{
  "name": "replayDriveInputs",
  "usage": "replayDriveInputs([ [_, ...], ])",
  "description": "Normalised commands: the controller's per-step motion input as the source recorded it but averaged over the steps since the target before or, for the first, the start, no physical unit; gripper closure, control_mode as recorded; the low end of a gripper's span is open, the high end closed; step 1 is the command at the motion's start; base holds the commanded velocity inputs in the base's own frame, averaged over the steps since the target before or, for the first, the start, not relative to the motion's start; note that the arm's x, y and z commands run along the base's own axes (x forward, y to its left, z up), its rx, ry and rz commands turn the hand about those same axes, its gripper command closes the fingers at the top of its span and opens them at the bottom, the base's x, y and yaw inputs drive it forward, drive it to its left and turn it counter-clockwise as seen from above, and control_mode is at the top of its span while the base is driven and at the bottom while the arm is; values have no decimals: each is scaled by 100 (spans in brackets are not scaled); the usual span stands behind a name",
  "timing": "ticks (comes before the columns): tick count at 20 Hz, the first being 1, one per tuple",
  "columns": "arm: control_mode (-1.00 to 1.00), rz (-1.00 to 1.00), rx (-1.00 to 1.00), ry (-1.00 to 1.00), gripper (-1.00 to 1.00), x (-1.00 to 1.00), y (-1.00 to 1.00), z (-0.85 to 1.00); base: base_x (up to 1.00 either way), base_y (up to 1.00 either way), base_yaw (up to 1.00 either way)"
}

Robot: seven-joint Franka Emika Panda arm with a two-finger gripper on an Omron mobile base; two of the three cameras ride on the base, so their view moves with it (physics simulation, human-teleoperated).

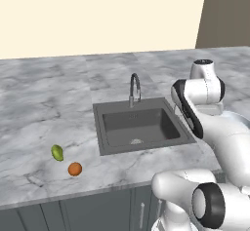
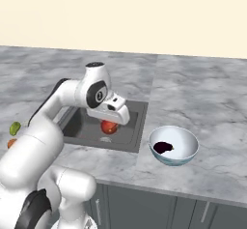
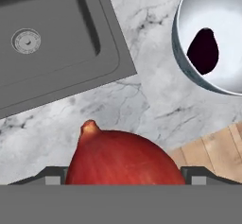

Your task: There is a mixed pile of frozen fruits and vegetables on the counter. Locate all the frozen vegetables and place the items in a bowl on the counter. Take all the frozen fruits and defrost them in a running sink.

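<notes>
The hand (image 2: 110, 124) is closed on the shiny red onion (image 2: 109, 126), carrying it toward the wide pale blue-white bowl (image 2: 185, 156) already holding the dark purple eggplant (image 2: 163, 147); next, release over it.

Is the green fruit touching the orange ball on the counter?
Apart. In the left base view, the green fruit and the orange ball lie with bare marble counter plainly between them.

The red onion (image 3: 124, 159) is plainly held between the pincer's fingertips. The bowl (image 3: 182, 53) runs off the hand view's right edge. The robot's arm partly covers the orange ball (image 2: 10, 143).
</notes>
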Motion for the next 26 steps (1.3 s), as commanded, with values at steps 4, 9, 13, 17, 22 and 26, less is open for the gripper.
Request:
replayDriveInputs([
  [4,-100,-12,4,4,100,-26,-96,20,0,0,0],
  [9,-100,-13,3,7,100,-8,-100,13,0,0,0],
  [13,-100,-7,15,-1,100,2,-83,-21,0,0,0],
  [17,-100,0,17,-1,100,50,-60,-24,0,0,0],
  [22,-100,1,1,0,100,55,-43,-10,0,0,0],
  [26,-100,1,0,4,100,17,-46,-38,0,0,0],
])
